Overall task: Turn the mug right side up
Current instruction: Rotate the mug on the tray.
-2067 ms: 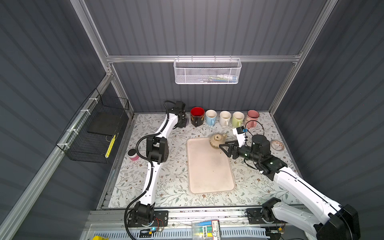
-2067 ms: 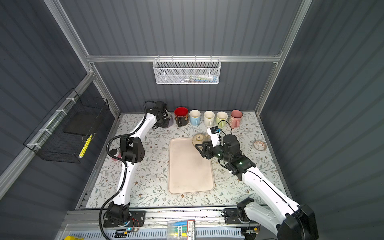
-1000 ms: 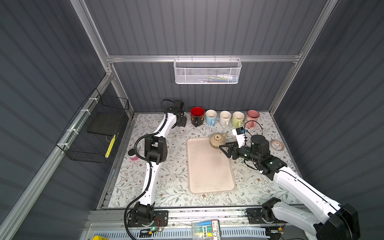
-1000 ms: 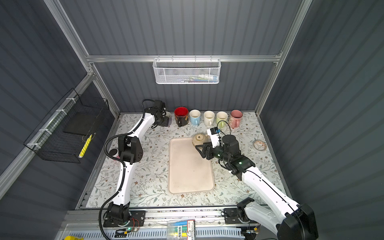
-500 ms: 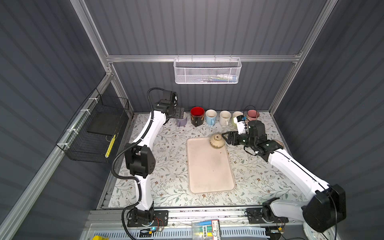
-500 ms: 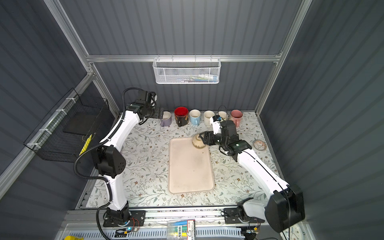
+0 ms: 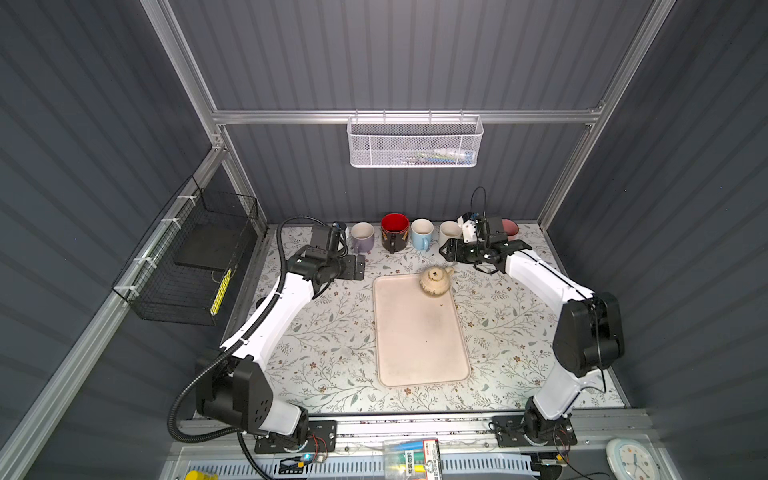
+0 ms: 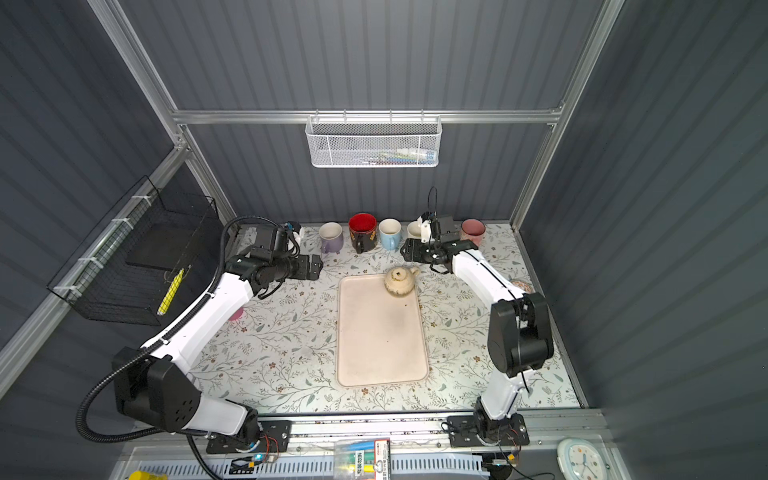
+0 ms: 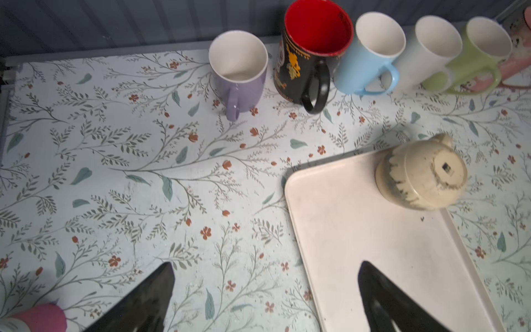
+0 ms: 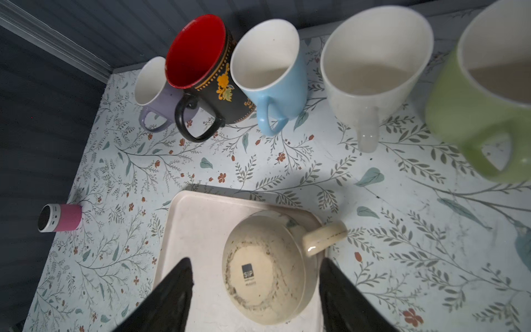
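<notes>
One inverted cream mug (image 7: pixel 434 282) on tray (image 7: pixel 419 345), six upright mugs (image 7: pixel 422 233) behind

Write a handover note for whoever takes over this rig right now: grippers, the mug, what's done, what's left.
Left gripper: open, empty, over the table in front of the purple mug.
Right gripper: open, empty, hovering above the cream mug, not touching it.
Cream mug: upside down, base up, on the far right corner of the tray, handle sticking out past the tray's edge.
Done: approach only; the mug is not yet gripped or turned. The row of mugs at the back wall stands upright.
Left: grip the cream mug, flip it, set it down upright.
</notes>
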Controlling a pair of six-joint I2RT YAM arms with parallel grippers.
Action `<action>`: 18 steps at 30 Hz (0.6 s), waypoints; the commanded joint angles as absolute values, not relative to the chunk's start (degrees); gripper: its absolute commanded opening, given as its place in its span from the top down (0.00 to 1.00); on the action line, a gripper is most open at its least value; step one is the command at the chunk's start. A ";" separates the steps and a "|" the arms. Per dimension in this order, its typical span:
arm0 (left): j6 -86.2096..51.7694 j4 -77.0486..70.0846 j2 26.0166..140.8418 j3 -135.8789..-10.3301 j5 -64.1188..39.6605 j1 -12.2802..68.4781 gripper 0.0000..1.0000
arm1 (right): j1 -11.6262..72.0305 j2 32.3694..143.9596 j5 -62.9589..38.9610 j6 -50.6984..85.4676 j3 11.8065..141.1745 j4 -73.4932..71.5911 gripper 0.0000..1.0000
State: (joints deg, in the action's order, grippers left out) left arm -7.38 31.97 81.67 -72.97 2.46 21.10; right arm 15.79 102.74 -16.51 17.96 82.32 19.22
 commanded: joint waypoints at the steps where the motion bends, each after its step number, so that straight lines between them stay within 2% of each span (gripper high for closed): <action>1: -9.30 30.69 75.81 -68.77 3.95 23.11 0.00 | 15.21 105.43 -17.36 17.90 84.33 21.90 0.30; 8: -11.04 31.44 69.43 -62.29 4.04 25.48 0.00 | 14.68 111.84 -22.04 19.16 87.45 20.48 0.30; 18: -11.49 31.97 68.27 -60.56 3.13 25.84 0.00 | 14.34 118.15 -24.25 19.25 91.41 20.74 0.31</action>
State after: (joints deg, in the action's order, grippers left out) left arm -10.41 31.66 68.88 -61.01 3.40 25.47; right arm 14.87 117.08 -22.81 19.09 90.06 20.16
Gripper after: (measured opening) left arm 0.996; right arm 0.693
